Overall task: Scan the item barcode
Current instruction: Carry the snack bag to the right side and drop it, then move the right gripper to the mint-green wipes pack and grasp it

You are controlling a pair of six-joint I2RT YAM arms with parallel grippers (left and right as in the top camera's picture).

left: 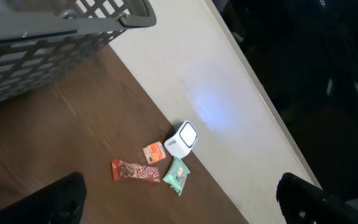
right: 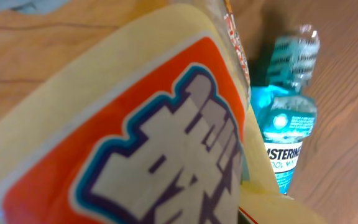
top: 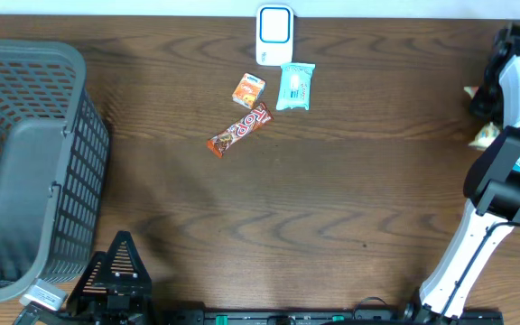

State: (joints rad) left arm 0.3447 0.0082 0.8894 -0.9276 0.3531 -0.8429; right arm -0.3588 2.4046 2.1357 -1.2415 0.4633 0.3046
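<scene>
From overhead, the scanner [top: 274, 34] stands at the far edge of the surface [top: 350, 208]. An orange packet [top: 249, 90], a teal packet [top: 296, 87] and a candy bar [top: 239, 130] lie just in front of it. A grey basket [top: 25, 162] sits at the left. Your right gripper [top: 482, 110] is out at the right edge, well apart from the scanner, and a scrap of the yellow snack bag [top: 486, 135] shows beside it. Your left gripper [top: 121, 262] sits at the near edge by the basket.

In the left wrist view, its fingers [left: 64, 199] stand wide in the bottom corners with nothing between them. The scanner and the three packets lie well ahead.

In the right wrist view, the bag fills nearly the whole frame, its orange panel and bold lettering right against the lens. You cannot see the fingers here, but the gripper is closed down narrow, and I judge it to be pinching the bag. A blue mouthwash bottle [right: 288, 137] lies on the surface behind.

Expect the bag to be light, soft and crinkly, with slick film that flops and may slip. Hold it by a sealed edge, gently, since the contents probably crush. No barcode shows, so you cannot yet tell which face carries it.
</scene>
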